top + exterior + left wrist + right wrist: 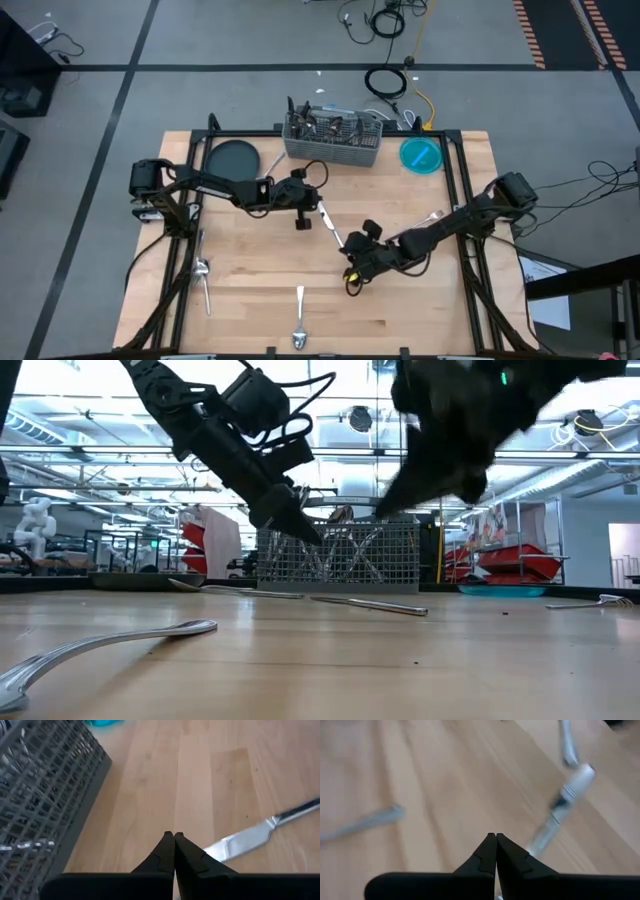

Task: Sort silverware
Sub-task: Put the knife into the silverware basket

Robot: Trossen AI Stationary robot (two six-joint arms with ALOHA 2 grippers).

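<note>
A silver knife [327, 226] lies flat on the wooden table between my two grippers. My left gripper [316, 200] hangs shut above the table just past the knife's far end; in its wrist view the fingers [174, 840] hold nothing and the knife's blade [240, 840] lies beyond them. My right gripper [351, 280] hangs shut above the table near the knife's near end, also holding nothing [492, 840]. More silverware lies loose on the table: a fork [203, 275] at the left, a spoon [299, 322] at the near edge and a fork [436, 214] at the right.
A grey wire-mesh caddy [333, 142] holding several pieces of silverware stands at the far edge, close to my left gripper [40, 795]. A dark round plate [232, 158] sits to its left and a blue bowl [422, 155] to its right. Bare wood lies around the knife.
</note>
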